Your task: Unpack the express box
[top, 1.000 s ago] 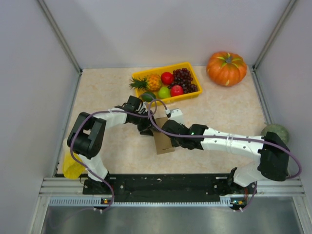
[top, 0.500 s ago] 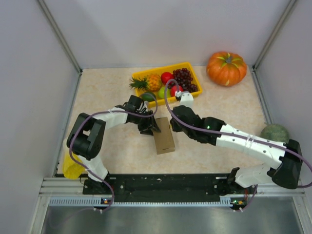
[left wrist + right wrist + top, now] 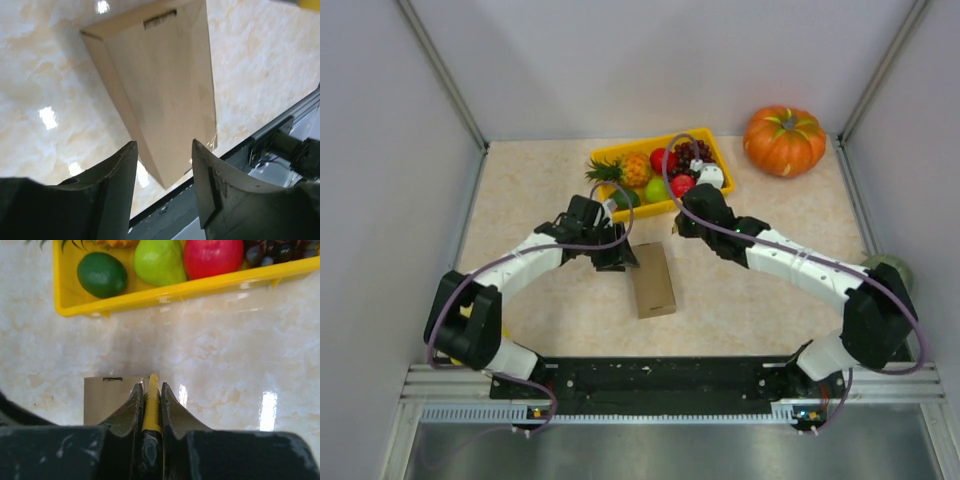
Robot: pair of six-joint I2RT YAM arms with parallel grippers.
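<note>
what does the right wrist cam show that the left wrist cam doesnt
Only the right wrist view: the yellow tray with a dark green fruit, a pale green fruit and a red fruit, and the right fingers shut on a thin yellow object. Only the left wrist view: the express box at full length, lying closed beyond the open left fingers, and the metal rail at the table's edge. Both: the express box and the marbled table top.

Pale grey walls (image 3: 620, 60) enclose a glossy beige marbled tabletop (image 3: 535, 185) on three sides.

A yellow tray (image 3: 200, 287) of fruit (image 3: 159, 262) stands left of an orange pumpkin (image 3: 784, 140).
</note>
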